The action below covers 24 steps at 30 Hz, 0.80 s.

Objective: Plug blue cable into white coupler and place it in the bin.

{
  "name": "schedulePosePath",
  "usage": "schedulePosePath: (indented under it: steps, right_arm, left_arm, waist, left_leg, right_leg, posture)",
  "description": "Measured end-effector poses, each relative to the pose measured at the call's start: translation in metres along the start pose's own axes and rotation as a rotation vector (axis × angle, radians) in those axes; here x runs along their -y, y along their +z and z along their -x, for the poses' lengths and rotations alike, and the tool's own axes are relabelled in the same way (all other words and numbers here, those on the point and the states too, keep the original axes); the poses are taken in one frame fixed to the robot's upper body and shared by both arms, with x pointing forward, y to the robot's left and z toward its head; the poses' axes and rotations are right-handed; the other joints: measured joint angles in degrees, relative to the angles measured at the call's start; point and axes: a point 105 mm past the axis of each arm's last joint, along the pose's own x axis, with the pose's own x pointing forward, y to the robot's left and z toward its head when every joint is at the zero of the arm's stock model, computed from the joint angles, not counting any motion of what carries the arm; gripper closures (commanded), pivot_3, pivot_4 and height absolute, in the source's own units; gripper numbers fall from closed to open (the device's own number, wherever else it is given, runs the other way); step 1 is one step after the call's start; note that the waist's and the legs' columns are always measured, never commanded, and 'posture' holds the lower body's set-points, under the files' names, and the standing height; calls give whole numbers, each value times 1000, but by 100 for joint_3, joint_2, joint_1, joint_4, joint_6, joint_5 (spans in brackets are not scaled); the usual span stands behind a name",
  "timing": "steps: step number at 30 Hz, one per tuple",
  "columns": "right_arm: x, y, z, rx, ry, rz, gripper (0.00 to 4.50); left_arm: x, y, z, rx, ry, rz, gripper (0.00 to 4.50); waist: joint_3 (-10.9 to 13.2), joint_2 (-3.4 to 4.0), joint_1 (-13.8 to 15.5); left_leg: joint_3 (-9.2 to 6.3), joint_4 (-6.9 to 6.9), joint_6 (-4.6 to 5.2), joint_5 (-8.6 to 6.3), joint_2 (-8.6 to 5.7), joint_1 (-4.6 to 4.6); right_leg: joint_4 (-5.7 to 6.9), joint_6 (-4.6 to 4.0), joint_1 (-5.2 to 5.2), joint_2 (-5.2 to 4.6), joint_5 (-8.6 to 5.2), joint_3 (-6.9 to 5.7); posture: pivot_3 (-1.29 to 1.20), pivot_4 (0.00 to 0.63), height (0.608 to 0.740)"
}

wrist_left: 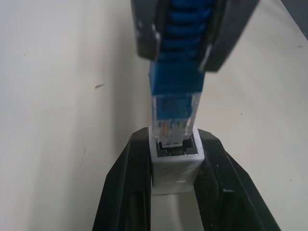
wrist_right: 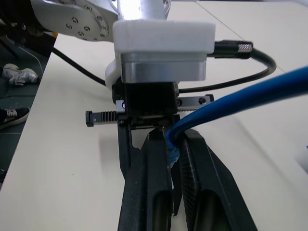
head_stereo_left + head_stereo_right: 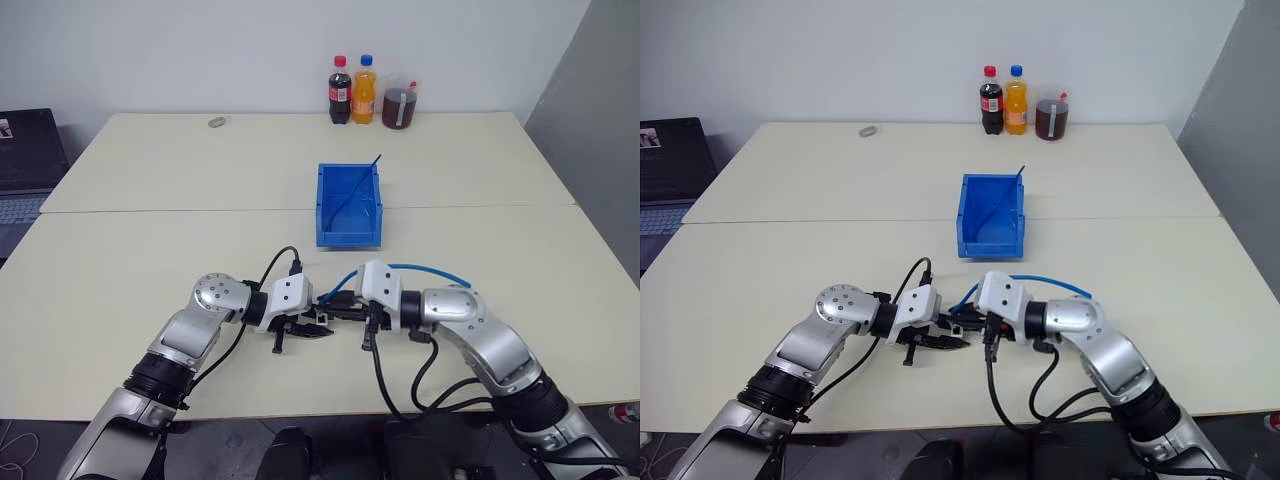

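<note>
Above the near table, my left gripper point(image 3: 314, 327) is shut on the white coupler point(image 1: 175, 165), a small boxy block held between its two black fingers point(image 1: 126, 192). My right gripper point(image 3: 347, 312) faces it and is shut on the blue cable point(image 3: 430, 268) just behind the plug. The blue plug point(image 1: 175, 96) points into the coupler, its clear tip just at the dark opening. Behind my right wrist the cable loops back. The blue bin point(image 3: 349, 232) stands farther out at the table's middle, apart from both grippers.
A thin dark-blue rod point(image 3: 355, 192) leans inside the bin. Two bottles point(image 3: 352, 90) and a jug of dark liquid point(image 3: 400, 105) stand at the far edge, with a small ring point(image 3: 215, 122) to their left. A laptop point(image 3: 25, 170) sits off the table's left side.
</note>
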Motion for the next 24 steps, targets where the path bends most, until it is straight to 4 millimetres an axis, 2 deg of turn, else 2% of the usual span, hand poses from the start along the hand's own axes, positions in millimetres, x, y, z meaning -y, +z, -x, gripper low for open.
schedulePosePath:
  steps: [4, 24]
  right_arm:
    - [-2, -9, 1, -28, 6, -11, 4500]
    - [-2, -9, -5, -71, 36, 30, 4500]
  left_arm:
    - [0, 0, 0, 1, 1, 2, 3670]
    - [0, -2, 0, 4, 23, 20, 3671]
  waist:
    - [0, 0, 0]
    - [-6, 2, -2]
  left_leg:
    - [0, 0, 0, 0, 0, 0]
    - [0, 1, 0, 0, 0, 11]
  right_leg:
    - [0, 0, 0, 0, 0, 0]
    - [3, 0, 8, 0, 0, 0]
  posture:
    - [0, 150, 740]
    - [0, 150, 740]
